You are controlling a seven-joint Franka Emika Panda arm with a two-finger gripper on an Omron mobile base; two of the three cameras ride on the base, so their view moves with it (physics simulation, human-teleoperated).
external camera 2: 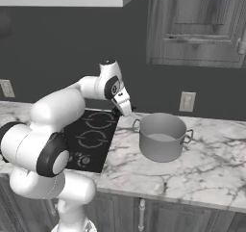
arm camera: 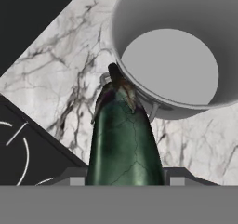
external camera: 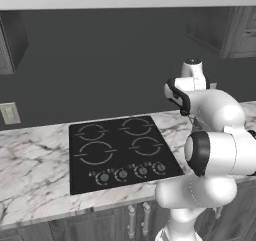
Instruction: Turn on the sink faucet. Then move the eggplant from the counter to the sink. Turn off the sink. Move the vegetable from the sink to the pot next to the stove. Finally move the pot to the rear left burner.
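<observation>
Holding 1 eggplant [arm camera: 124, 139] lengthwise, the gripper [arm camera: 124, 181] sits half-open around it at frame bottom. Its stem points toward 1 grey pot [arm camera: 195, 18], upper right. Pot stands on marble counter [arm camera: 69, 79] beside the stove [arm camera: 18, 153].

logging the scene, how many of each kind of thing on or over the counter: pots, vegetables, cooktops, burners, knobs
pot: 1
eggplant: 1, in the end effector
cooktop: 1
burners: 4
knobs: 4
total: 11

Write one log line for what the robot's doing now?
step: carrying eggplant to pot | gripper: shut on eggplant | pot: empty, beside stove
</observation>
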